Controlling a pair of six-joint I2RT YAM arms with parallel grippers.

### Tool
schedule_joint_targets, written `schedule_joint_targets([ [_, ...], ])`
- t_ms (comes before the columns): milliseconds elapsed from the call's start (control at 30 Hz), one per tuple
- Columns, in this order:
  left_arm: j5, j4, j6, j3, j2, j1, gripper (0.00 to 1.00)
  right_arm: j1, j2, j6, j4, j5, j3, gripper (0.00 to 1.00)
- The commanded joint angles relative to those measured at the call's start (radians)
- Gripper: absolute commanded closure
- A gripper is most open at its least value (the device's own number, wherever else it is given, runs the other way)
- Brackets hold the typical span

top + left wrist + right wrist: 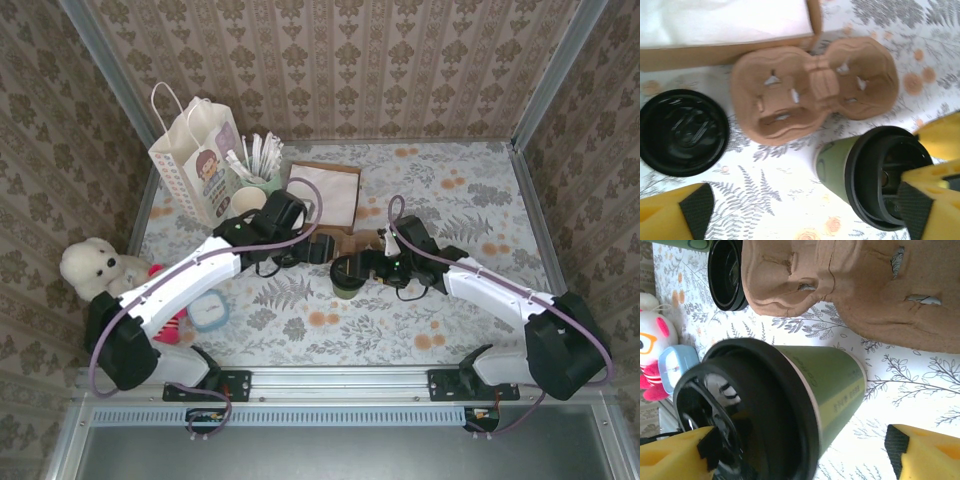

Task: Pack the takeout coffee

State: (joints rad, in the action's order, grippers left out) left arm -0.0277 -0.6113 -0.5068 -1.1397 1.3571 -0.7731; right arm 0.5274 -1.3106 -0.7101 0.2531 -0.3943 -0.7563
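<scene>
Top external: I see the takeout coffee (349,280) standing lid-up mid-desk (480,200), both arms reaching inward to it. Left wrist: cup just before the carrier (815,90); left tool (805,205) gapes wide. Right wrist: right tool (802,447) straddles the cup, spread wide, one finger (925,452) clear of its wall.
</scene>
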Motion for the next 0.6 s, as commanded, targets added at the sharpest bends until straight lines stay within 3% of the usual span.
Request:
schedule_joint_targets([
  [0,0.129,-0.016,-0.087,0.036,-0.048,0.013,0.00,0.006,0.027,0.013,0.075,0.033,-0.047,0.06],
  [67,0.180,-0.070,-0.135,0.046,-0.059,0.020,0.00,0.009,0.030,0.014,0.101,0.050,-0.068,0.01],
  [167,0.199,-0.123,-0.191,0.068,-0.064,0.027,0.00,0.027,0.031,0.017,0.163,0.119,-0.116,0.00],
  [567,0.068,-0.183,-0.251,0.088,0.062,0.023,0.00,0.149,-0.072,0.038,0.420,0.346,-0.340,0.00],
])
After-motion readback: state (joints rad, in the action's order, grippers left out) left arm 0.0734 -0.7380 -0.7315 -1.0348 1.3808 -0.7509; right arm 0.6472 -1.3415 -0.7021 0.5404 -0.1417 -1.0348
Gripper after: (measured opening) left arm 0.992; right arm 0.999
